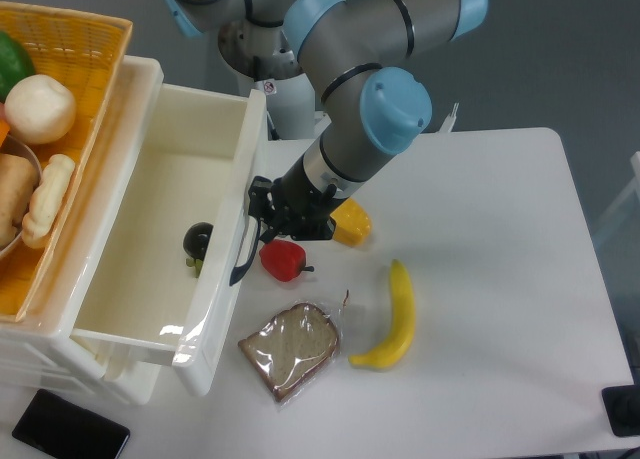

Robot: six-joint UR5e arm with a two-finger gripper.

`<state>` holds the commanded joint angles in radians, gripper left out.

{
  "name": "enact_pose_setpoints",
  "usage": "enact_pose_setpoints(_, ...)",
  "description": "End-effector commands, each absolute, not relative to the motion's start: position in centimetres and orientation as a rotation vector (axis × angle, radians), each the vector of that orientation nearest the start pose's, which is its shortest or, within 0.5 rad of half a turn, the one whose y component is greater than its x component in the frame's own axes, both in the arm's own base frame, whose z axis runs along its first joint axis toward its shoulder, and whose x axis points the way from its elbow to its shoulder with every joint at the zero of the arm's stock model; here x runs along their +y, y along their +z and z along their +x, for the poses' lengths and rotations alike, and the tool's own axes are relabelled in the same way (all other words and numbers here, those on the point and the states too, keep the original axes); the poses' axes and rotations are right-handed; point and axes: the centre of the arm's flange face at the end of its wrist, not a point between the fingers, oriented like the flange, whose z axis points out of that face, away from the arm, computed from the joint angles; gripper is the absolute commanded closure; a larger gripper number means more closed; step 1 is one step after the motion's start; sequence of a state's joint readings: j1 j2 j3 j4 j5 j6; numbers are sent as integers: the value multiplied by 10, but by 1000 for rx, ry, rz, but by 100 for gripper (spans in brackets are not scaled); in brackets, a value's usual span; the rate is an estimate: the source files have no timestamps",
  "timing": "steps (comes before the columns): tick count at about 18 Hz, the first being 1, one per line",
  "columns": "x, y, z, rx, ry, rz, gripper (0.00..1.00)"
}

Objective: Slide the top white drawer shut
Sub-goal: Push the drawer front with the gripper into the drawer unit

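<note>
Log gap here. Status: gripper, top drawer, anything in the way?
Gripper at the black handle, jaw state unclear. Top white drawer wide open, dark item inside. Red pepper sits beside the drawer front; not blocking closing path.
</note>
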<state>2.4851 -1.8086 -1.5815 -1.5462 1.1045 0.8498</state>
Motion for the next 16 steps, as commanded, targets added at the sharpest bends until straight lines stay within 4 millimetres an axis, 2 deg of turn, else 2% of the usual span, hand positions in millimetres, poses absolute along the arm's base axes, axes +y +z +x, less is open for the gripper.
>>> enact_pose_setpoints(5,480,379,-327,-163,-687,-2828,100)
enact_pose_setpoints(16,493,366,-295,-97,-731,-2852,100)
